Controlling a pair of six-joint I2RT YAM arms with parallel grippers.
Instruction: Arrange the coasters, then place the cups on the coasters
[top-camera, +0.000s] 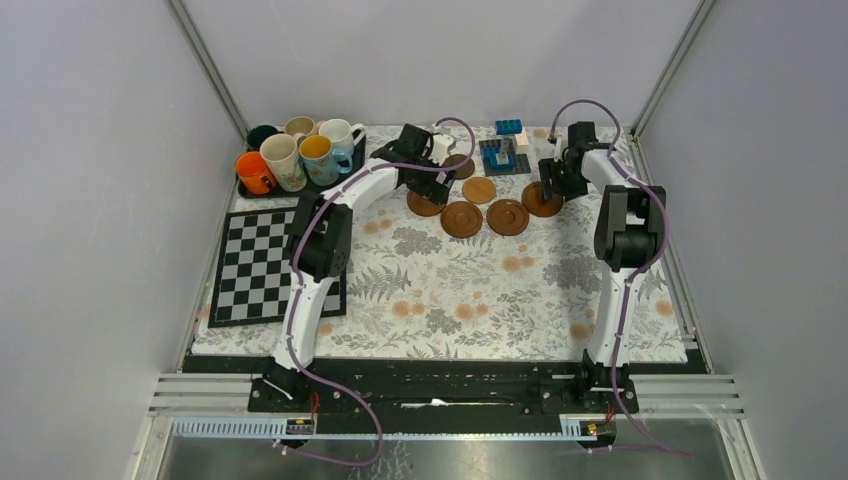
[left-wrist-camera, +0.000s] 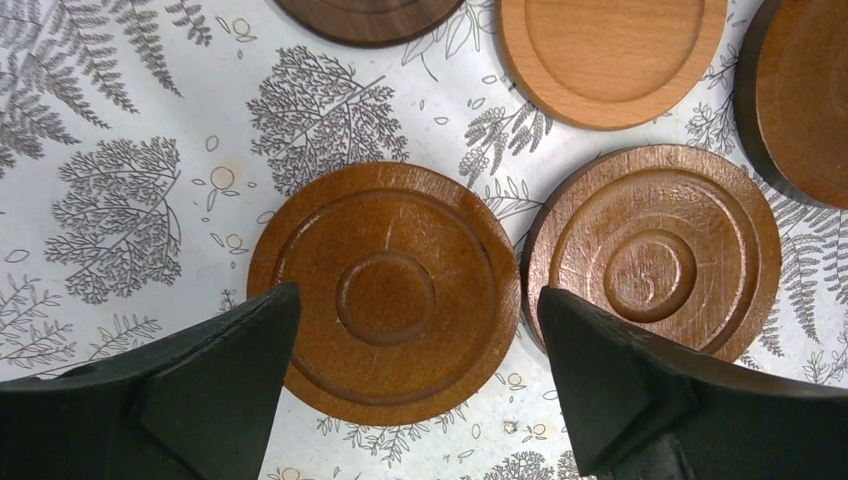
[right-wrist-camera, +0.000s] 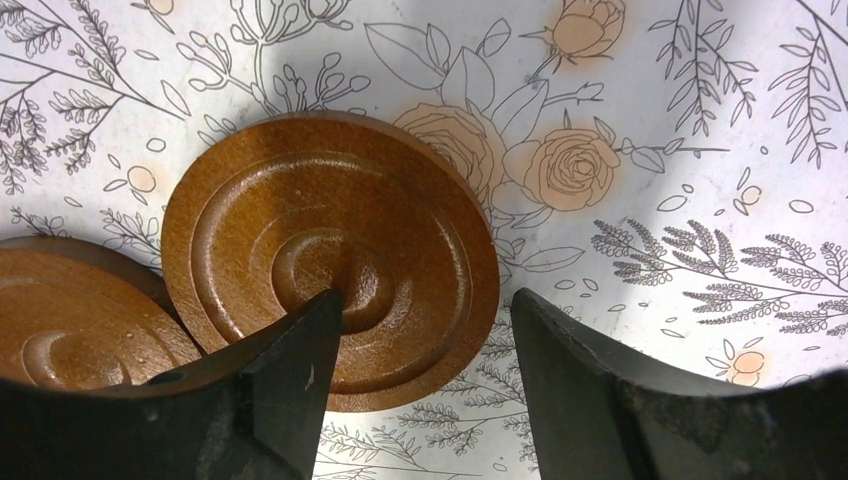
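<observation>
Right gripper (right-wrist-camera: 428, 300), jaws apart, straddles the rim of the end coaster (right-wrist-camera: 300, 220) on the cloth (right-wrist-camera: 650, 120) (likely to pinch and shift it), while the left gripper (left-wrist-camera: 418, 295), spread wide, hovers over a second coaster (left-wrist-camera: 385, 250).

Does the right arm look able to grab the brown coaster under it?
Probably yes: the right tool hangs open just over the coaster, its fingers astride the rim, with nothing between. A neighbouring coaster lies close beside it.

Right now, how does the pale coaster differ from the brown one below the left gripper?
The pale coaster is light tan, the brown coaster dark reddish. The pale coaster has a plain recess; the brown coaster has a ringed centre disc. Both lie flat on the cloth.
</observation>
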